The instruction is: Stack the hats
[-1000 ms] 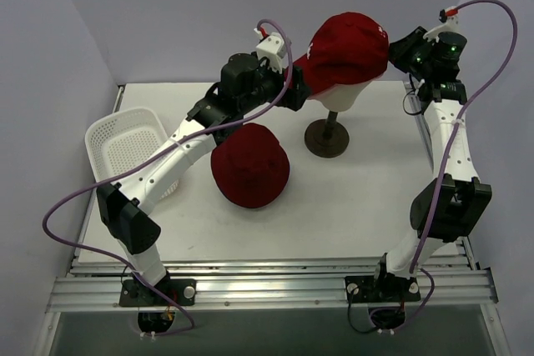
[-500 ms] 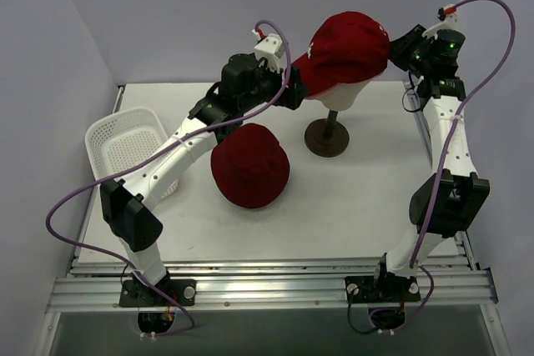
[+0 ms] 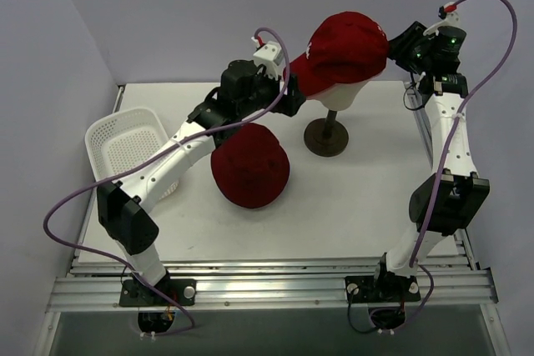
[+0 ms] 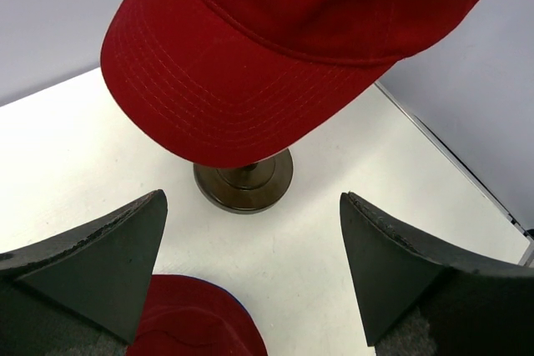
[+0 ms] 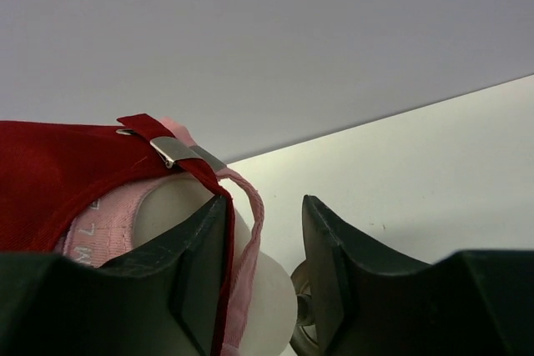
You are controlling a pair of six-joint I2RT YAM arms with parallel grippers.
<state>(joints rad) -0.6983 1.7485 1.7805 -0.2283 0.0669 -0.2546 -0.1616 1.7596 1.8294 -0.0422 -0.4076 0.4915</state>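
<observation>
A red baseball cap [image 3: 346, 43] with a white logo sits on the cream mannequin head [image 3: 342, 94], its brim [image 4: 234, 81] pointing left. Its pink inner band shows in the right wrist view. On the table lies a dark red bucket hat [image 3: 250, 164], and a thin blue edge shows under it in the left wrist view. My left gripper [image 3: 294, 96] hangs wide open just below the brim, nothing between its fingers [image 4: 108, 256]. My right gripper [image 5: 265, 202] is open behind the cap, and the red and pink back strap lies loose against its left finger.
The head stands on a dark wooden stand with a round base [image 3: 326, 137]. A white mesh basket [image 3: 125, 143] sits at the table's left edge. Purple walls close in behind and on both sides.
My right gripper's jaws have parted and let go of the cap's back strap. The left arm has shifted slightly and stays open.
</observation>
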